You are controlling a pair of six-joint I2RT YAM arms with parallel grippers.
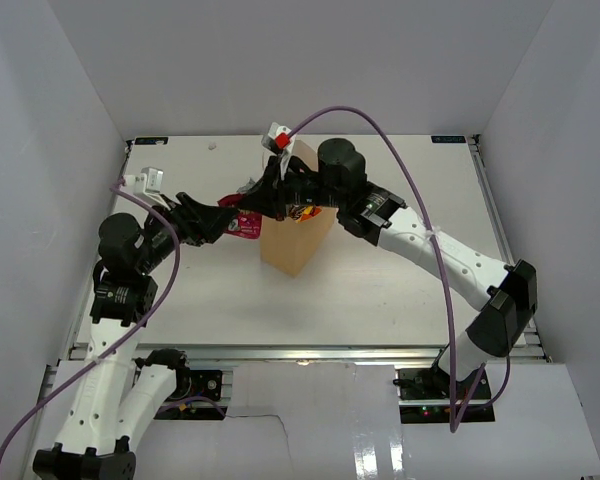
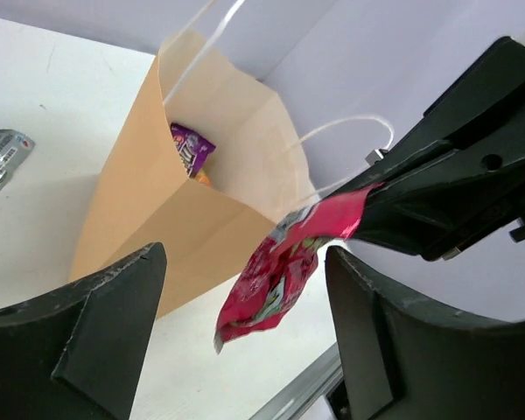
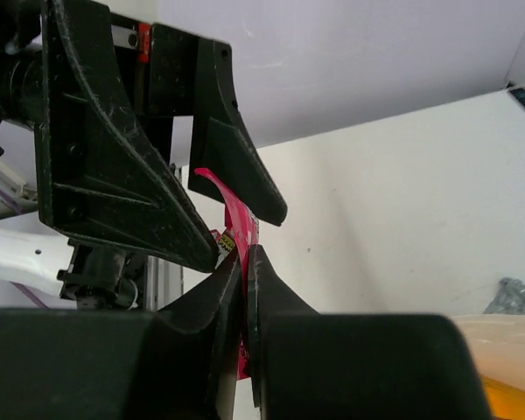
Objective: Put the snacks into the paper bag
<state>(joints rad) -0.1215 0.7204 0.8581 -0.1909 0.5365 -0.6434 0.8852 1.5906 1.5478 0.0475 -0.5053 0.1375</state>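
The paper bag [image 1: 298, 245] stands upright mid-table with its mouth open to take snacks, and a purple packet [image 2: 191, 149] is inside. Beside it the right gripper [image 3: 243, 254] is clamped on a red packet's [image 2: 271, 284] top edge, probably so it can drop in cleanly. The left gripper [image 2: 245, 254] is spread wide around it, holding nothing.

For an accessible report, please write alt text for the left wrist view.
The right pincer holds a red packet by one corner, dangling before the open left pincer. Behind stands an open kraft paper bag with a purple packet inside; a silver packet lies on the table at far left.
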